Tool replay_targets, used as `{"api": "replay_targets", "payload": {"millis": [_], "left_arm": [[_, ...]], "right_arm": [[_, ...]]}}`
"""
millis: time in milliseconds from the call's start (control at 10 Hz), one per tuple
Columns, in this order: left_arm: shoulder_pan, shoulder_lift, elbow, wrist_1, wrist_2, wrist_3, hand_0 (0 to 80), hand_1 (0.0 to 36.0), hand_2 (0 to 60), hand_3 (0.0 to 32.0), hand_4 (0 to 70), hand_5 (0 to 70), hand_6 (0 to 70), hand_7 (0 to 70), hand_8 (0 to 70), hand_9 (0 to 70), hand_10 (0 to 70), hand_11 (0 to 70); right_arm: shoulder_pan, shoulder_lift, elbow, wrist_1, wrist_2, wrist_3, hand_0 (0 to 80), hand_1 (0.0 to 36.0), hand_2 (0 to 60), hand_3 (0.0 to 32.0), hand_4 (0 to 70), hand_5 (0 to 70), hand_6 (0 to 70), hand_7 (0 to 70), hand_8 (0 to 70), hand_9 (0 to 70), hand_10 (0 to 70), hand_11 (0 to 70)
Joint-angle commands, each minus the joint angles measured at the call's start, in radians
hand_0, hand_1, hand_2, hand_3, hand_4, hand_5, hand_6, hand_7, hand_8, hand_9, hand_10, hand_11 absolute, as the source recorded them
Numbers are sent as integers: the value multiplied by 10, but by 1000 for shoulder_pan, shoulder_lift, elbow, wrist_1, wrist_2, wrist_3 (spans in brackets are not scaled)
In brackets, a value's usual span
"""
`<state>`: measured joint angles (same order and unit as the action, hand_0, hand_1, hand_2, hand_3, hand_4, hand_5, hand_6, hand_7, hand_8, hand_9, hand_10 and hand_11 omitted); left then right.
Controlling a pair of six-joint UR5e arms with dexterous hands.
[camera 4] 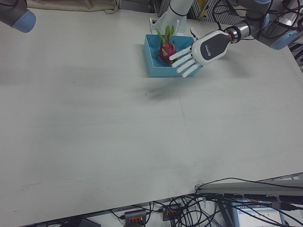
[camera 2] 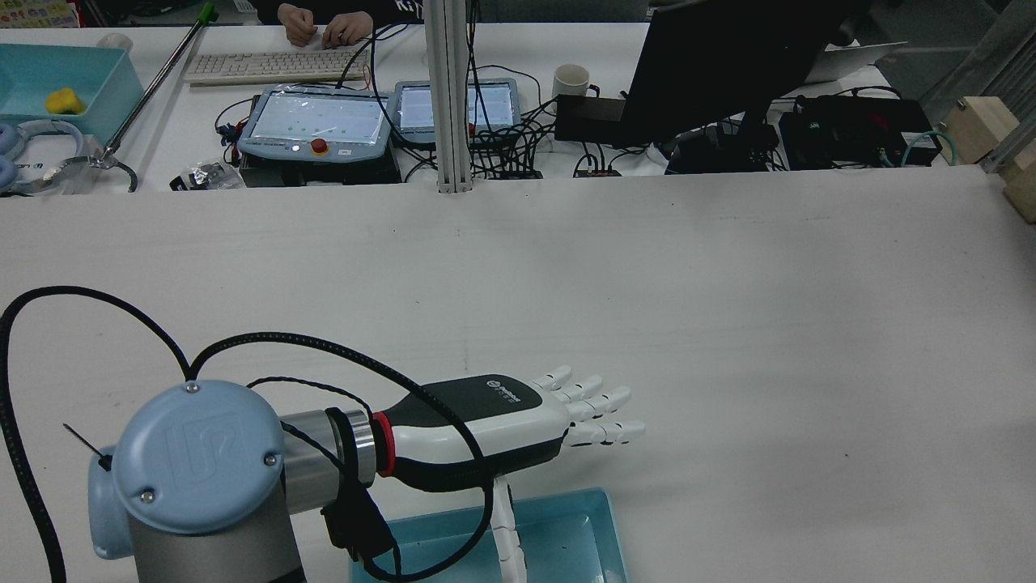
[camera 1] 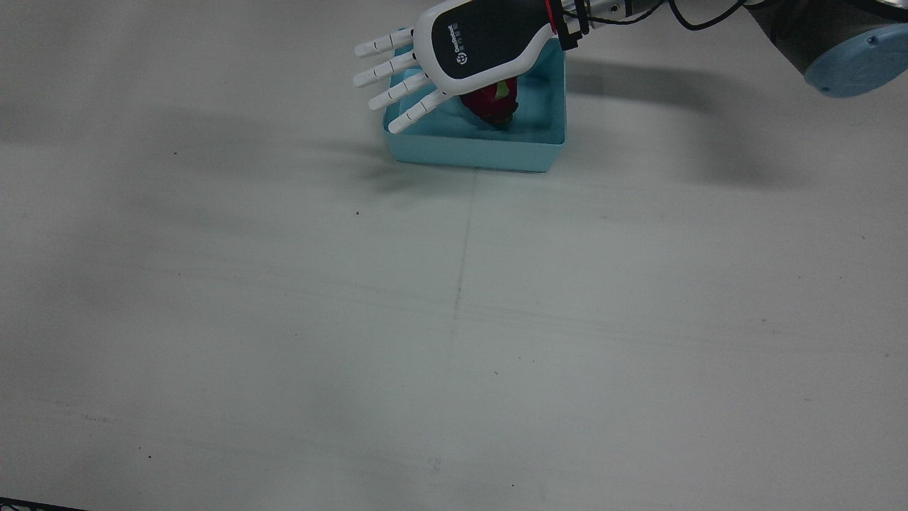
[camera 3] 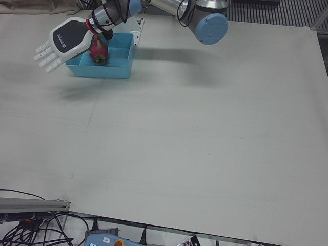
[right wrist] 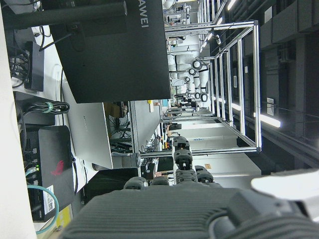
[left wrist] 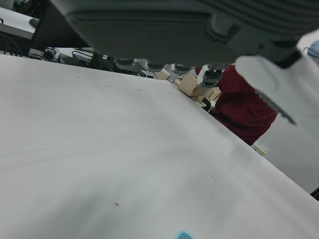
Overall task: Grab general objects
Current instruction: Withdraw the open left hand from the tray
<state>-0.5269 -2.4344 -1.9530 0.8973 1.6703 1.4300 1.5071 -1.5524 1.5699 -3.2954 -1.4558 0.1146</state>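
One hand works in the shared views: the left hand (camera 1: 461, 53), white with a dark back plate, held flat and palm-down over the light blue bin (camera 1: 496, 152). Its fingers (camera 1: 386, 69) are straight and spread apart, reaching past the bin's rim over bare table; nothing is held in them. In the rear view the same hand (camera 2: 494, 421) sits level above the bin (camera 2: 599, 534), one digit hanging down toward the bin's inside.

Dragon fruit (camera 1: 496, 106), magenta with green scales, stands inside the bin (camera 4: 154, 64) on the side under the palm. The right-front view shows the fruit (camera 4: 165, 47) upright with its green tips pointing up, just beside the fingers; whether any finger touches it cannot be told. In the left-front view the fruit (camera 3: 99, 53) shows directly below the hand (camera 3: 64, 41), within the bin (camera 3: 115, 69).

Bin location: far edge of the white table (camera 1: 454, 319), close to the arm pedestals.

Right hand: seen only by its own camera, where its dark palm and fingertips (right wrist: 182, 164) fill the lower part of the view against lab background; whether it is spread or closed cannot be told.
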Motion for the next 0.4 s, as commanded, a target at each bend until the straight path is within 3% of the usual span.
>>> {"api": "replay_targets", "payload": {"millis": [0, 300], "left_arm": [[-157, -6, 86, -80, 2, -77, 487, 108, 0, 0, 0, 0, 0, 60, 0, 0, 0, 0], [-284, -6, 132, -162, 2, -198, 492, 116, 0, 0, 0, 0, 0, 92, 0, 4, 0, 0]], "right_arm": [[1, 0, 4, 0, 0, -3, 0, 0, 0, 0, 0, 0, 0, 0, 0, 0, 0, 0], [1, -2, 9, -1, 0, -4, 0, 0, 0, 0, 0, 0, 0, 0, 0, 0, 0, 0]]}}
